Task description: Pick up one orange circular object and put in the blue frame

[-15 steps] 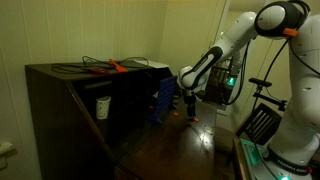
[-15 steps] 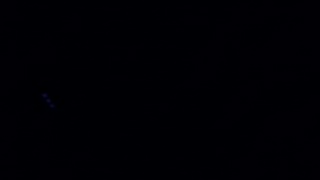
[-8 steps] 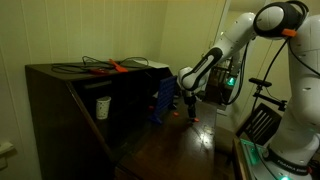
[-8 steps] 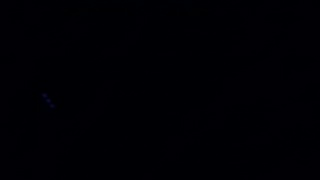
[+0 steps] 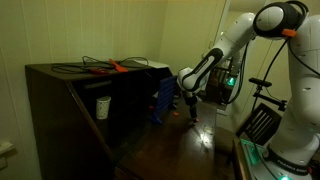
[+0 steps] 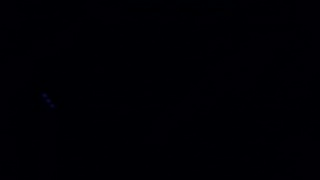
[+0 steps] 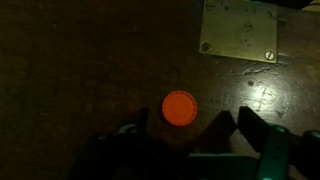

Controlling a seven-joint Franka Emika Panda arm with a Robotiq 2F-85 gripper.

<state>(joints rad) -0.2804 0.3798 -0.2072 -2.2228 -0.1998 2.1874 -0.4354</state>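
An orange circular object (image 7: 180, 107) lies flat on the dark wooden surface in the wrist view, just above my gripper (image 7: 185, 135). The jaws stand open and empty, one fingertip at the left (image 7: 128, 130) and one at the right (image 7: 247, 122); the disc sits nearer the left one. In an exterior view my gripper (image 5: 191, 111) points down at the tabletop right beside the blue frame (image 5: 164, 101), which stands upright. A small orange spot (image 5: 194, 117) shows on the table under the gripper. The other exterior view is black.
A brass metal plate (image 7: 238, 30) with screws is set in the wood beyond the disc. A dark brown cabinet (image 5: 70, 110) stands to the side, with a white cup (image 5: 102, 106) inside and cables and an orange-red tool (image 5: 115, 67) on top.
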